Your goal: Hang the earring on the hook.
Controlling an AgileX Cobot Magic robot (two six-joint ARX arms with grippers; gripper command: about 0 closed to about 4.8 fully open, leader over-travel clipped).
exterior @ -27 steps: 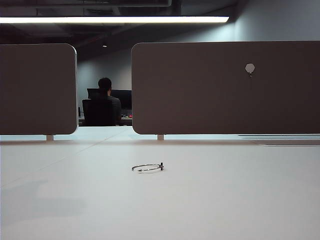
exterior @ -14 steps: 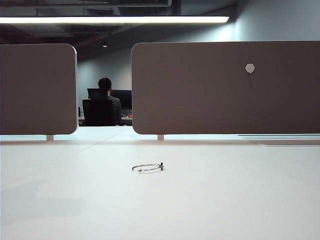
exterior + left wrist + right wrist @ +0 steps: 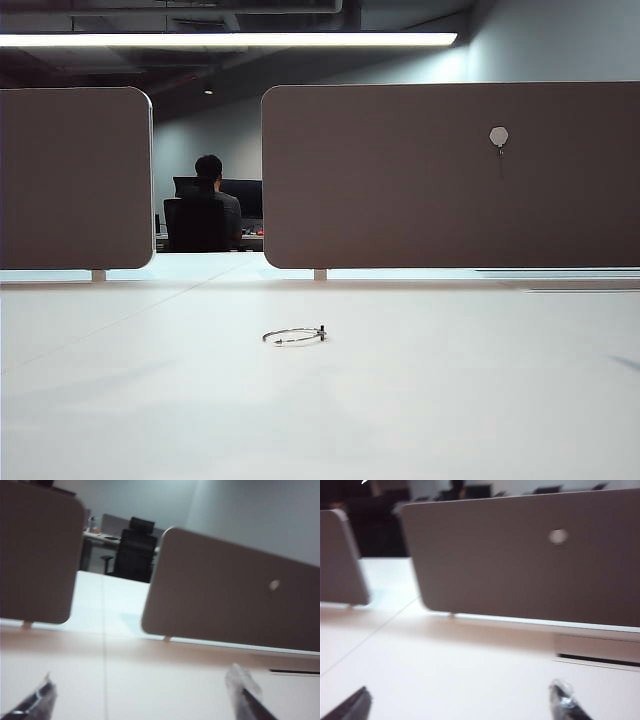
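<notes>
The left gripper (image 3: 142, 697) shows only its two dark fingertips (image 3: 245, 692) at the edge of the left wrist view, set wide apart with nothing between them, so the jaws are open and empty. The right gripper (image 3: 460, 700) looks the same in the right wrist view: two dark tips far from each other, open, and holding nothing. Neither gripper appears in the exterior view.

Ahead of both pairs of jaws lies the table (image 3: 450, 400), smooth, pale and a little glossy. The earring (image 3: 295, 336) rests flat on it, well apart from both grippers; neither wrist view shows it. It is a very thin silvery wire hoop with a small dark bead at one side.

Farther beyond the jaws stands the brown panel (image 3: 400, 180), matte, with rounded corners. High on it sits the hook (image 3: 499, 136), a small pale hexagonal pad with a tiny dark prong under it. In both wrist views it is only a pale blurred spot.

The risks I judge from here: the wire is so slender and lies so flat that the jaws may close on the table and miss it, or push it sliding over the smooth surface. A hard grip could bend the hoop. Later, the prong is tiny, so the hoop may slip past it and fall.
</notes>
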